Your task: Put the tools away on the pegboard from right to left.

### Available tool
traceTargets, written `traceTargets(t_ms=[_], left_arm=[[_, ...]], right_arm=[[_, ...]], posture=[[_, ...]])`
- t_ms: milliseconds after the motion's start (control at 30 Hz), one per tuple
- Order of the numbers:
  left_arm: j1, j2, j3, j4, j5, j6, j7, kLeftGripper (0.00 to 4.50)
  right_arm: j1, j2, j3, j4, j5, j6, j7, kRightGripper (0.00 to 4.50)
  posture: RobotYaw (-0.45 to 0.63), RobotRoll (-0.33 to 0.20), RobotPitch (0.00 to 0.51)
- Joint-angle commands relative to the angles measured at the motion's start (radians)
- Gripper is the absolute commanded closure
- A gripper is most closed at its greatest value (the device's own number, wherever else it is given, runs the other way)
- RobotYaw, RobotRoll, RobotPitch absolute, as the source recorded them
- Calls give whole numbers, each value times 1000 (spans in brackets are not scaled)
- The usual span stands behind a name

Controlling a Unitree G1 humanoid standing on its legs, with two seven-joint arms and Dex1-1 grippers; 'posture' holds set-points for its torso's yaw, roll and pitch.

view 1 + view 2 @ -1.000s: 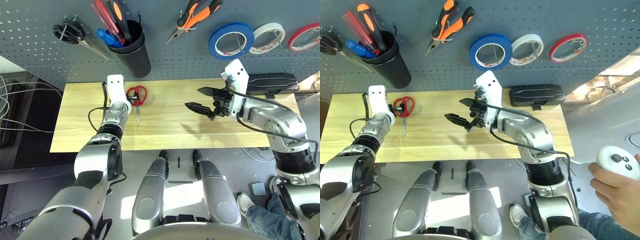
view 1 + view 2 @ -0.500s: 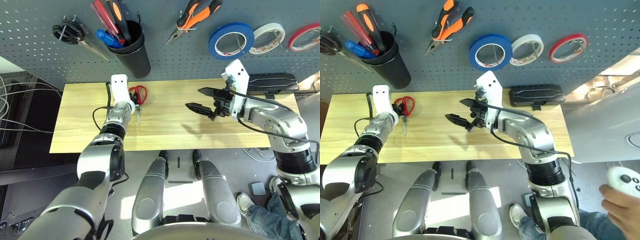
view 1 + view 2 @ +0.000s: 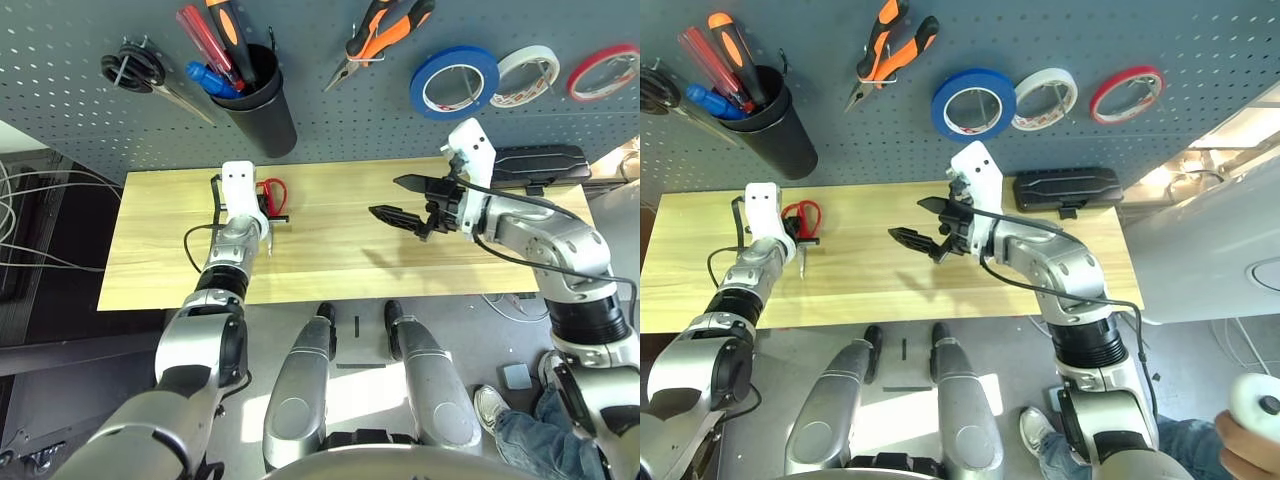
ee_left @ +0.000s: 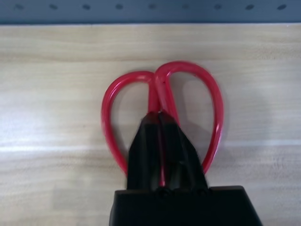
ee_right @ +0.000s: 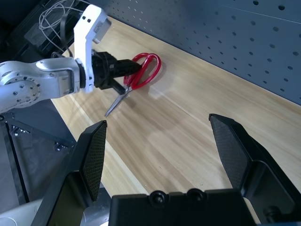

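The pegboard [image 3: 330, 110] spans the wall behind the wooden table [image 3: 340, 270]. It carries, from the robot's right to left, a red tape roll [image 3: 603, 72], a white tape roll [image 3: 527, 76], the blue tape roll [image 3: 454, 81], the orange-and-black-handled pliers [image 3: 382, 32], a black cup [image 3: 262, 110] and the black-handled scissors [image 3: 140, 72]. The cup holds several screwdrivers, among them the small blue-handled screwdriver [image 3: 207, 80]. A black case [image 3: 540, 161] rests at the table's far right edge, against the pegboard.

The right gripper [image 3: 408, 199] is above the middle of the table. Its two fingers are spread wide and hold nothing.

The left gripper [image 4: 160, 123] is low over the table's left part. Its fingers are closed together where the two handle loops of the red-handled scissors [image 4: 162, 110] meet. The scissors lie flat on the wood, handles toward the pegboard and blades toward the near edge. The gripper holds nothing, but the fingers cover the shank between the loops.

A person's hand [image 3: 1250, 445] with a white controller shows at the lower right.
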Motion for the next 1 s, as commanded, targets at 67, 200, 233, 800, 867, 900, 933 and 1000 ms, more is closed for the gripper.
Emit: traceTargets(t_ms=[67,200,233,800,867,900,933,1000], left_arm=[[76,-12,16,-106,-36,112,14,2663],[98,-4,22,-266,-66,203,16,1411],[101,-2,24,-300,-72,224,17,1155],[43,70,30,-220,-45,191,59,16],[26,79,8,-133,-19,149,62,16],[18,82,2,-101,-12,134,62,16],[8,82,-3,-65,-5,116,63,16],[-18,79,-7,20,3,79,72,16]], right_arm=[[9,-3,16,6,1,-12,12,0],[10,-4,17,7,0,-13,13,0],[11,-5,17,8,0,-14,13,0],[6,-2,18,12,-1,-19,11,0],[3,1,17,12,-1,-19,9,0],[1,3,17,13,-1,-19,8,0],[-1,5,16,12,-2,-20,4,0],[-5,11,10,12,-4,-26,-4,0]], posture=[[19,0,451],[22,0,450],[23,0,450],[19,0,444],[15,0,447],[15,0,447],[11,0,450],[7,0,454]])
